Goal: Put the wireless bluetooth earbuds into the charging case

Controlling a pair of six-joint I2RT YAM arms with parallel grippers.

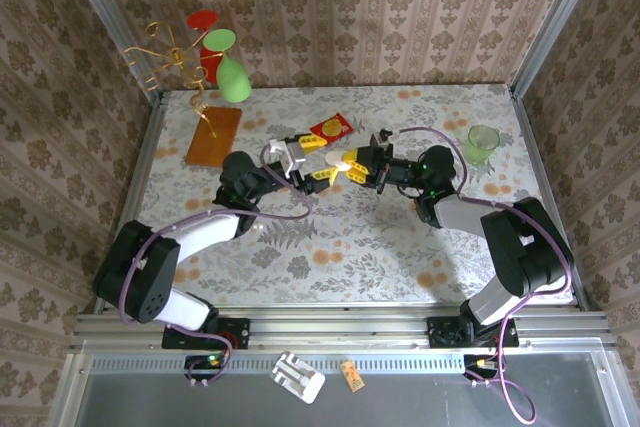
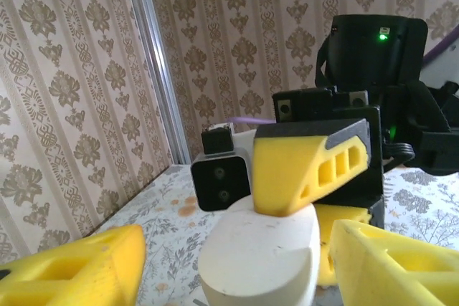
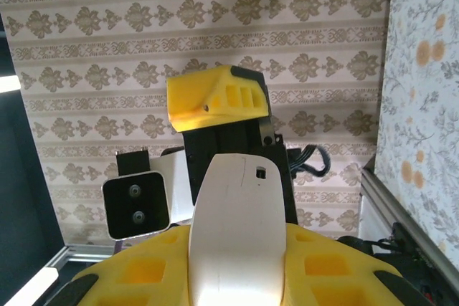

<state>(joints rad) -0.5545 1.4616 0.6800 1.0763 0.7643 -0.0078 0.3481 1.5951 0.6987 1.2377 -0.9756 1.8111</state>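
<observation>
My right claw [image 1: 357, 167] is clamped shut on the white charging case [image 1: 343, 163] near mid-table. My left claw [image 1: 327, 161], at the case's 9 o'clock, stands open around it, one finger [image 2: 72, 274] clear of the shell. A red packet [image 1: 330, 128] lies at 12 o'clock and a green cup [image 1: 483, 144] at 2.
</observation>
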